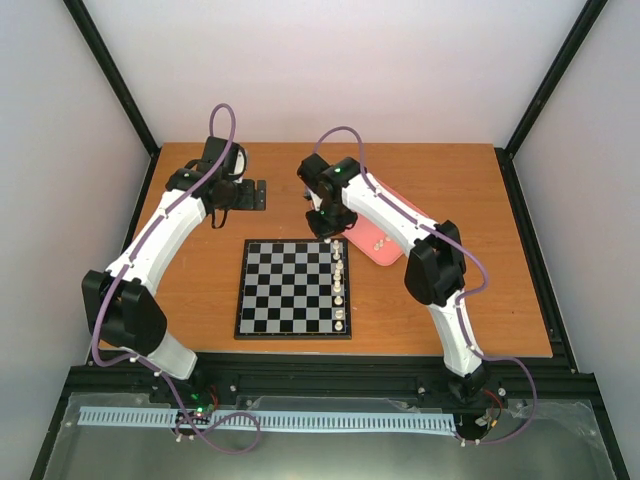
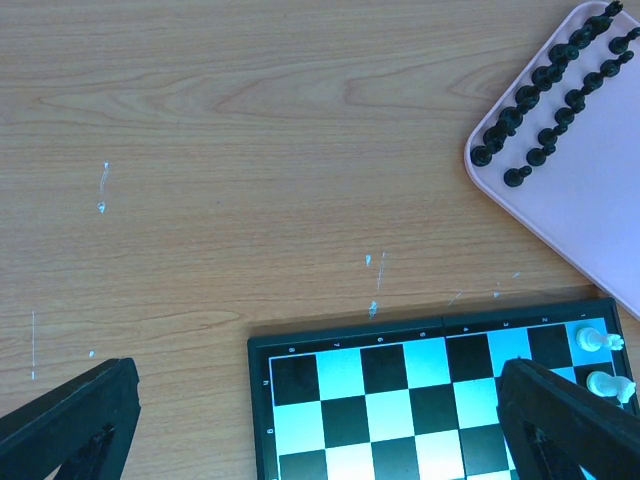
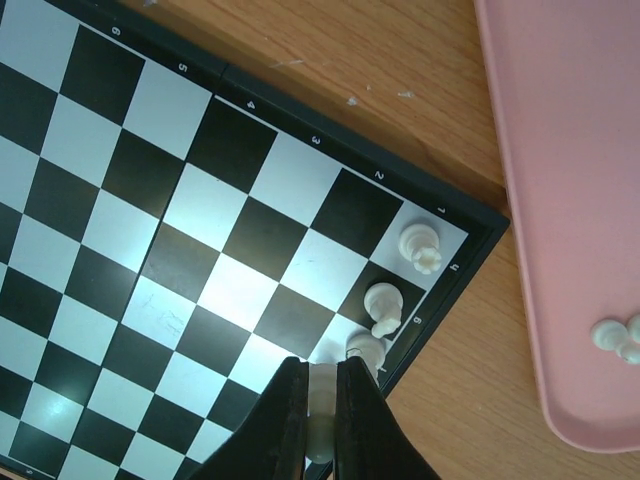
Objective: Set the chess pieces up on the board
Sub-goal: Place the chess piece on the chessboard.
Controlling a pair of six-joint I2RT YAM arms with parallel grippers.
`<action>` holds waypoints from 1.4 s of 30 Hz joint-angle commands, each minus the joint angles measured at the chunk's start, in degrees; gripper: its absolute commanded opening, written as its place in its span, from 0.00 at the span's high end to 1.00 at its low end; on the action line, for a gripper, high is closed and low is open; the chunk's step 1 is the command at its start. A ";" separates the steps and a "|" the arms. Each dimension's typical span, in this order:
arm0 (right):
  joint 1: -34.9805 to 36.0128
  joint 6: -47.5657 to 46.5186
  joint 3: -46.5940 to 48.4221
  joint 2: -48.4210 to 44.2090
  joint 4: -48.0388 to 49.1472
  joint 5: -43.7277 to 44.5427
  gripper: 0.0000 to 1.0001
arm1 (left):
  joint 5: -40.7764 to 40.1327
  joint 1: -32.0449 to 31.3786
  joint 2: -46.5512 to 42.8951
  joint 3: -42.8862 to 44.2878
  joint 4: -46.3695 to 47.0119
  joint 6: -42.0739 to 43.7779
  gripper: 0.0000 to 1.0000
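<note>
- A robot lab's enclosed test cell.
- Plain white panels [image 1: 340,60] wall in the wooden table [image 1: 200,320] on three sides, held by black frame posts [image 1: 110,73].
- The left arm [image 1: 165,225] and right arm [image 1: 400,225], both white, are bolted to a black rail [image 1: 330,372] at the table's near edge and trail purple cables [image 1: 222,106].

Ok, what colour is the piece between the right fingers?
The chess piece is cream-white, clearest in the right wrist view.

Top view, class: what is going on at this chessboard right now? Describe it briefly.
The right gripper holds a cream-white chess piece over the chessboard's right edge, where a column of white pieces already stands. The left gripper hangs open and empty by the board's far edge. The black pieces sit in rows in the pink tray.
</note>
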 commanded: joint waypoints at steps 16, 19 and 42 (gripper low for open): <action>1.07 -12.72 -0.97 5.90 5.56 2.02 0.97 | -0.12 -0.03 -0.25 -0.30 0.44 -0.58 0.00; 0.73 -13.96 -1.89 5.65 6.92 1.49 0.97 | 0.03 -0.03 0.09 -0.18 0.54 -0.74 0.00; -0.34 -16.68 -5.06 7.77 10.95 2.02 0.97 | 0.45 -0.03 2.44 0.49 0.65 -0.50 0.00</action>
